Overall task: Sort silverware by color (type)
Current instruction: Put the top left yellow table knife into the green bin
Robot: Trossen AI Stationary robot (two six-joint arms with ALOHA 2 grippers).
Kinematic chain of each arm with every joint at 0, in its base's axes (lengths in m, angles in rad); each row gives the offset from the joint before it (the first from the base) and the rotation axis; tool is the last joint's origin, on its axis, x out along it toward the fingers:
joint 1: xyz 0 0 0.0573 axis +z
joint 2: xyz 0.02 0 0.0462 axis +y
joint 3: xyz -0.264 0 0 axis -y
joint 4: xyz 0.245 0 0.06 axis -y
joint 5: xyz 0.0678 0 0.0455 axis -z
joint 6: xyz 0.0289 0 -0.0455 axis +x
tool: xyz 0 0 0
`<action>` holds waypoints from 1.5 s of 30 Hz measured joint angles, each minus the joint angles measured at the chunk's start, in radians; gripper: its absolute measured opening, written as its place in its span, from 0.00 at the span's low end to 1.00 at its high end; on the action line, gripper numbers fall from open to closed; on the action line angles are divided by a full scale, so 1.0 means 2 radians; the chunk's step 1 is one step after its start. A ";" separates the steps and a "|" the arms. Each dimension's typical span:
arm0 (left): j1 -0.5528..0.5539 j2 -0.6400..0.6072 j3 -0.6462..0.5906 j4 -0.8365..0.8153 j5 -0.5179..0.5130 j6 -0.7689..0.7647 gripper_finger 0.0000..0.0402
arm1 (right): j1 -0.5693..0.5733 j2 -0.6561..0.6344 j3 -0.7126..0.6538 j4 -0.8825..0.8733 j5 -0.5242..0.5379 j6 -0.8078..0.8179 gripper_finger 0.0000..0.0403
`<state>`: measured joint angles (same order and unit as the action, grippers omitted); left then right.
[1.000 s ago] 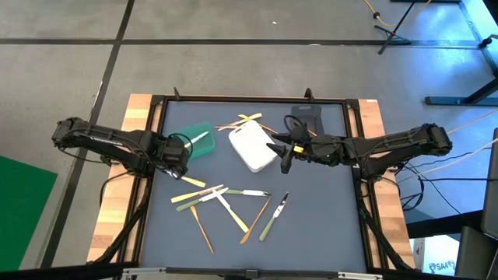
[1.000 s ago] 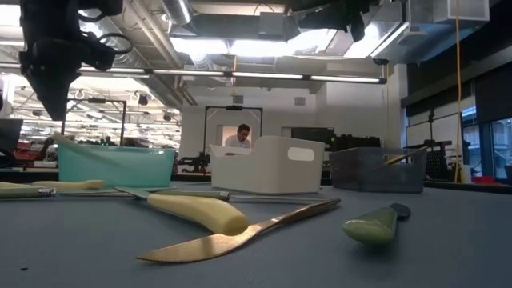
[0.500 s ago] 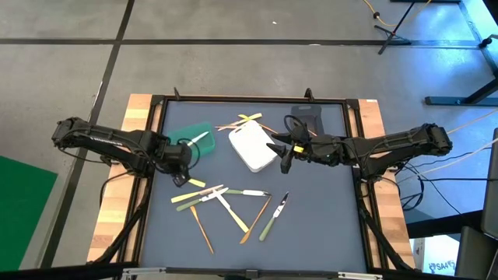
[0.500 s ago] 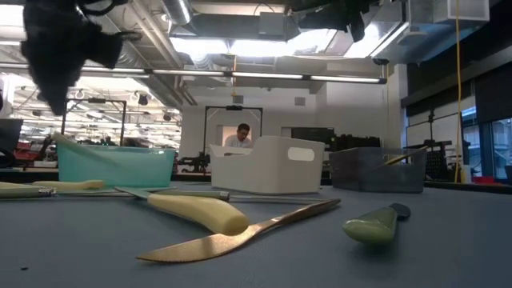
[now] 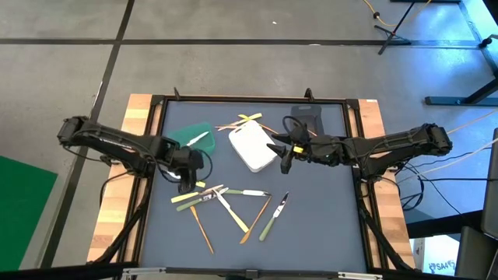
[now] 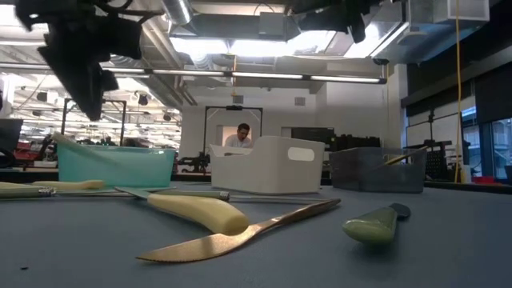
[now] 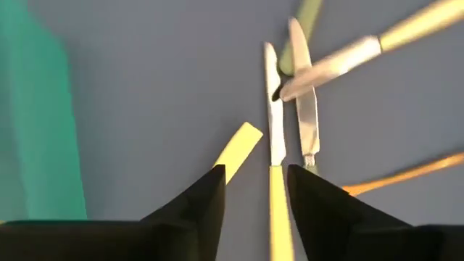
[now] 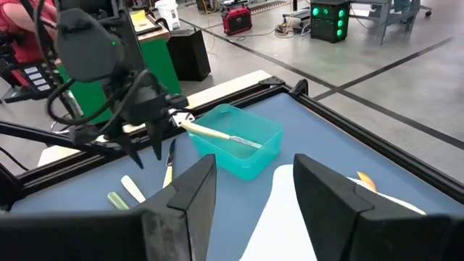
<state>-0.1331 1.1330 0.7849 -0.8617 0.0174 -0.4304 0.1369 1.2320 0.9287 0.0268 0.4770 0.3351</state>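
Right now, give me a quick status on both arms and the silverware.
Left gripper open, empty, above loose silverware. Right gripper open, empty, over white bin. One utensil leaning in green bin. Nothing blocking.

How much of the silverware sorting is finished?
Not much. One utensil leans in the green bin, and a few lie by the white bin. The open left gripper hovers over the pile, empty. The right gripper waits by the white bin. Most pieces remain.

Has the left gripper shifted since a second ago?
Yes. In the high view the left gripper has moved away from the green bin, toward the loose silverware on the mat, and now hangs open above it.
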 joint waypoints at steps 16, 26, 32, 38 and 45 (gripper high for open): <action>-0.045 0.151 0.000 0.000 -0.040 0.129 0.37 | 0.000 0.000 0.000 -0.016 0.000 0.000 0.43; -0.045 0.216 0.000 0.000 -0.056 0.131 0.37 | 0.000 0.000 0.000 -0.015 0.000 0.000 0.43; -0.045 0.233 0.003 0.002 -0.054 0.130 0.37 | 0.000 0.000 0.000 -0.015 0.000 0.000 0.43; -0.045 0.236 0.002 0.003 -0.052 0.129 0.31 | 0.000 0.000 0.000 -0.015 0.000 0.000 0.43; -0.045 0.237 0.001 0.003 -0.049 0.129 0.19 | 0.000 0.000 0.000 -0.015 0.000 0.000 0.43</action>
<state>-0.2226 1.6062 0.7876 -0.8555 -0.0803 -0.1722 0.1369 1.2324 0.9287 -0.0040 0.4770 0.3351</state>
